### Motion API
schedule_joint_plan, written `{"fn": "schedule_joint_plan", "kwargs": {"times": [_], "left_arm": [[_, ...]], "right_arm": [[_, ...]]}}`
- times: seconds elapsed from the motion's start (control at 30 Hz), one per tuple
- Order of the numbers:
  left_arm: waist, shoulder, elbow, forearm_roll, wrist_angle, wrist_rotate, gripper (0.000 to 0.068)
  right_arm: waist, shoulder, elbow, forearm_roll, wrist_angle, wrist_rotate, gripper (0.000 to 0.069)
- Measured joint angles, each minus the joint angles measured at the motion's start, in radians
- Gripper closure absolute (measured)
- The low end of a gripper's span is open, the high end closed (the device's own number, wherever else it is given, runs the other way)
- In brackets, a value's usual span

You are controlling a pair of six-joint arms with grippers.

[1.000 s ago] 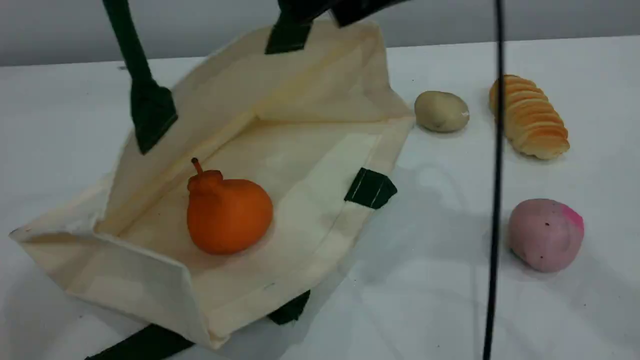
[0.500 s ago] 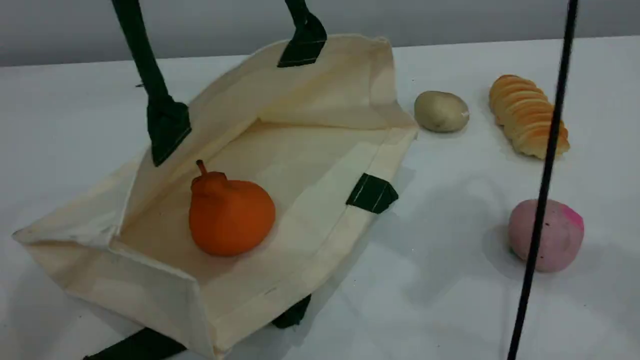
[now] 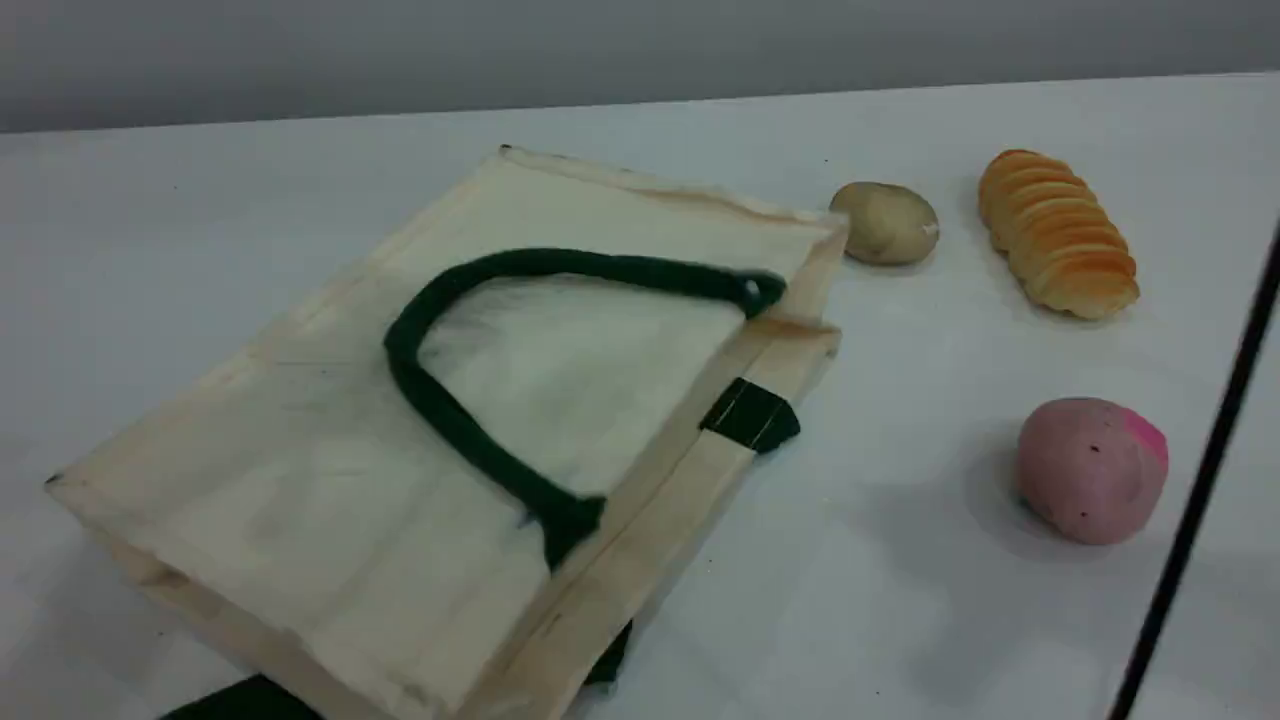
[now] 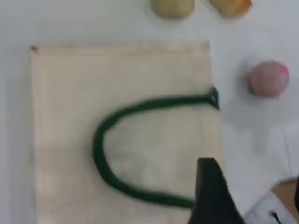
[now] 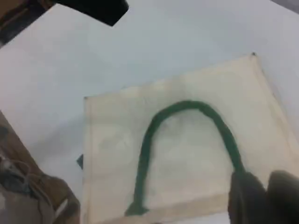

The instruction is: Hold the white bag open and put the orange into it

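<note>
The white bag [image 3: 330, 420] lies flat on the table, its upper side down and its mouth closed. One dark green handle [image 3: 560, 263] rests in a loop on top of it. The orange is hidden. Both grippers are out of the scene view. In the left wrist view one dark fingertip [image 4: 210, 186] of my left gripper hangs above the bag [image 4: 70, 116], off the handle [image 4: 100, 144], holding nothing. My right gripper [image 5: 265, 193] shows two fingertips close together above the bag's edge [image 5: 112, 140], with nothing between them.
To the right of the bag lie a beige potato [image 3: 884, 222], a ridged golden bread loaf [image 3: 1060, 232] and a pink-mauve ball [image 3: 1090, 468]. A black cable [image 3: 1200, 480] slants across the right edge. Bare white tabletop surrounds them.
The raised side of the bag and its handle have dropped, and the bag now lies flat over the orange. The left gripper let go. The cable has swung right.
</note>
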Motion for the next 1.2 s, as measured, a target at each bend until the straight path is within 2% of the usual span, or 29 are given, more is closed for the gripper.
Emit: {"fn": "schedule_joint_plan", "kwargs": {"times": [0.17,0.27,0.33,0.47,0.57,0.67,0.8,0.97,1.2], "left_arm": [[0.000,-0.012,0.000,-0.005,0.102,-0.021,0.0295],[0.000,-0.039,0.002,-0.046,0.108,-0.036,0.0300],[-0.003,-0.069,0.003,-0.061,0.106,-0.036,0.0327],[-0.041,-0.151,0.045,-0.049,0.100,-0.036,0.0453],[-0.083,-0.238,0.116,-0.039,0.054,-0.044,0.0582],[-0.130,-0.348,0.203,-0.008,0.005,-0.082,0.0659],[-0.178,-0.520,0.324,0.070,-0.025,-0.180,0.0680],[-0.181,-0.740,0.463,0.184,-0.007,-0.298,0.0682],[-0.175,-1.035,0.639,0.199,0.037,-0.327,0.0682]], "right_arm": [[0.000,-0.108,0.000,-0.132,0.018,0.113,0.0586],[0.000,-0.191,0.000,-0.216,0.049,0.189,0.0586],[0.000,-0.249,0.000,-0.265,0.068,0.248,0.0586],[0.000,-0.385,0.000,-0.363,0.090,0.357,0.0586],[0.000,-0.490,0.000,-0.424,0.128,0.406,0.0586],[0.000,-0.595,0.017,-0.441,0.179,0.422,0.0586],[0.000,-0.732,0.098,-0.438,0.224,0.439,0.0586],[0.000,-0.907,0.245,-0.438,0.228,0.432,0.0586],[0.000,-1.146,0.474,-0.443,0.214,0.431,0.0586]]}}
